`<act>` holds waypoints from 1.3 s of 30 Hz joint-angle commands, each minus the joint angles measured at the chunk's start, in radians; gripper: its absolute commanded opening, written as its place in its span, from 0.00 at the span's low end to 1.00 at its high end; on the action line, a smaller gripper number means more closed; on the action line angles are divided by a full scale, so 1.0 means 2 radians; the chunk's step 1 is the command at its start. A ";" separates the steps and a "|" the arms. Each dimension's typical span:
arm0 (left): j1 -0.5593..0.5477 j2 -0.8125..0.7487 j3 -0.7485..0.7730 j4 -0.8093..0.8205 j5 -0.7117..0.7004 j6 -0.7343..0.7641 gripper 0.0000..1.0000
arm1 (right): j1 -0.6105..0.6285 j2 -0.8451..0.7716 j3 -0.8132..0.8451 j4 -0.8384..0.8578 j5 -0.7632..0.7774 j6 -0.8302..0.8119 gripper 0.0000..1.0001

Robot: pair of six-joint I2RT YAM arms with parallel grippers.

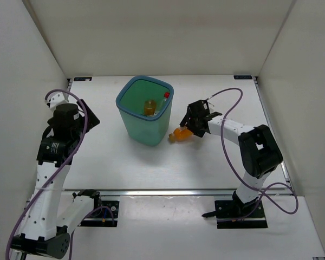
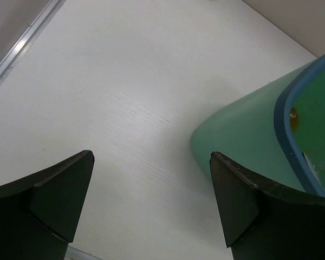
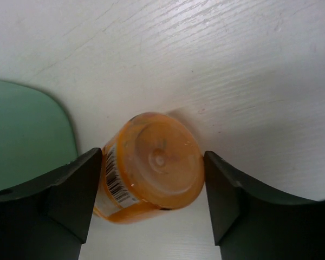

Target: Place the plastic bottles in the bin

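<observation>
Here's the right gripper [image 3: 151, 160], fingers clamped on the stubby orange plastic bottle [image 3: 151, 176] lying on the white table [image 3: 233, 65]. It has a barcode label, no lettering legible. The left gripper [image 2: 151, 157] gapes wide. The tall teal-green plastic bin [image 1: 143, 127] holds another orange bottle [image 1: 150, 107] and a red-capped bottle [image 1: 166, 96].

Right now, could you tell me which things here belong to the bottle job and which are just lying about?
Job in hand:
- bin
- orange bottle inside it
- red-capped bottle inside it
- loose orange bottle beside the bin, between the fingers of the right gripper

Just there:
- purple cables
- white table
</observation>
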 commanded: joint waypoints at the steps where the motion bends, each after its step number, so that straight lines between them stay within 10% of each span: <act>1: -0.006 -0.005 0.008 -0.009 -0.025 -0.002 0.99 | 0.003 -0.002 0.010 0.023 0.020 0.016 0.59; 11: -0.003 -0.015 -0.021 0.004 -0.004 -0.006 0.98 | -0.011 -0.120 -0.005 0.030 0.046 -0.016 0.07; 20: -0.003 -0.012 -0.045 0.023 0.011 -0.003 0.99 | -0.059 -0.235 0.105 -0.004 0.062 -0.152 0.06; 29: 0.005 -0.008 -0.081 0.033 0.027 -0.004 0.99 | 0.049 -0.154 0.239 0.083 -0.007 -0.227 0.10; 33: 0.005 -0.009 -0.085 0.030 0.034 -0.009 0.99 | 0.102 -0.093 0.259 0.108 -0.029 -0.249 0.26; 39: 0.004 -0.008 -0.075 -0.001 0.012 -0.001 0.98 | 0.134 -0.025 0.348 0.059 -0.001 -0.268 0.99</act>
